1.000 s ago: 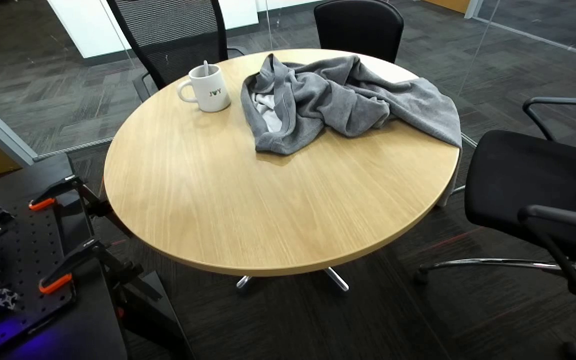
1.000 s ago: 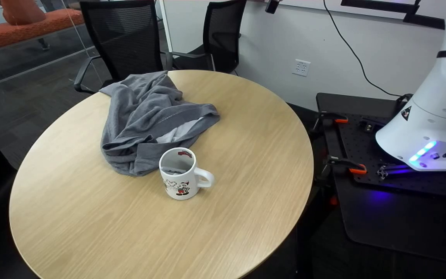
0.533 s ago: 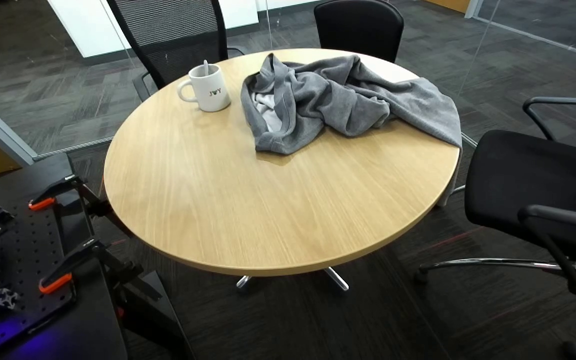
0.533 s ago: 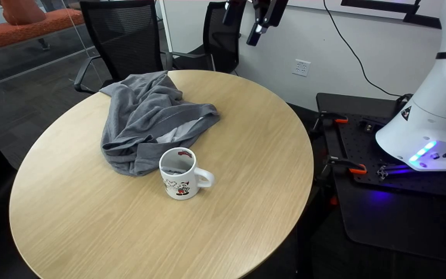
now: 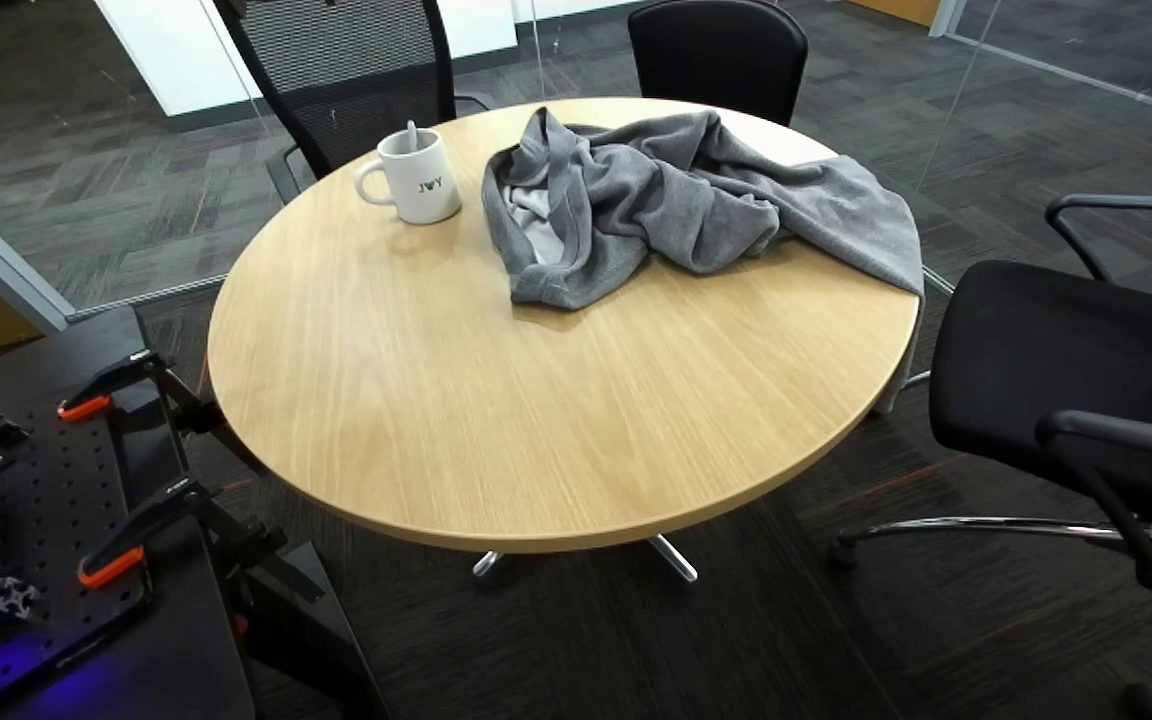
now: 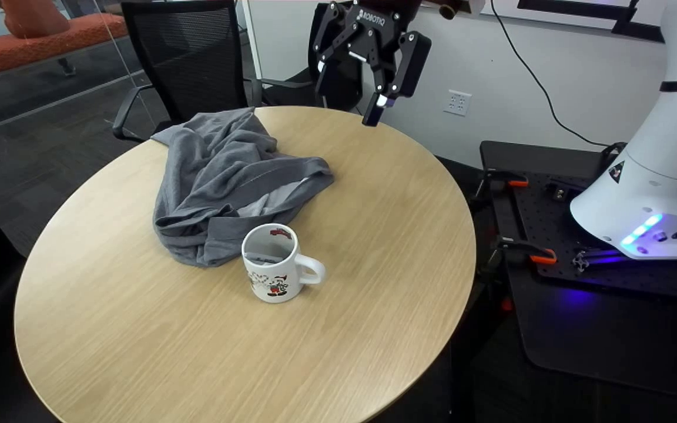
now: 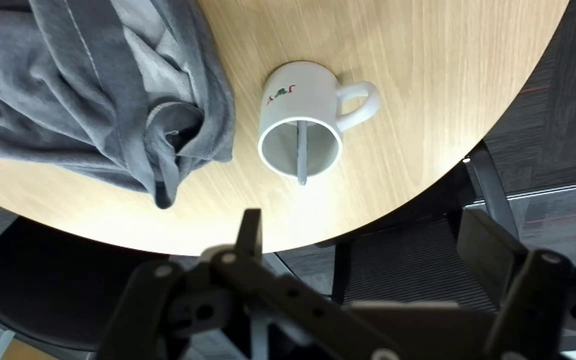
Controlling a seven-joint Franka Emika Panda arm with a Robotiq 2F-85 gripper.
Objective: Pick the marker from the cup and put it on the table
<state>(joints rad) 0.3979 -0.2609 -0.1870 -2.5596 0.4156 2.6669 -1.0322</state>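
1. One marker (image 7: 302, 152) leans inside the cup (image 7: 298, 92), an end poking past the rim; the cup stands upright on the table (image 7: 443, 65), a grey cloth (image 7: 93, 85) just beside it.
2. The gripper (image 7: 365, 232) hangs well apart from the cup, fingers spread wide, nothing between them.
3. The step looks like the approach: line the fingers up to straddle only the marker's exposed end, missing the rim.
4. Squeeze gently, then draw out along its lean, lest the cup tip.
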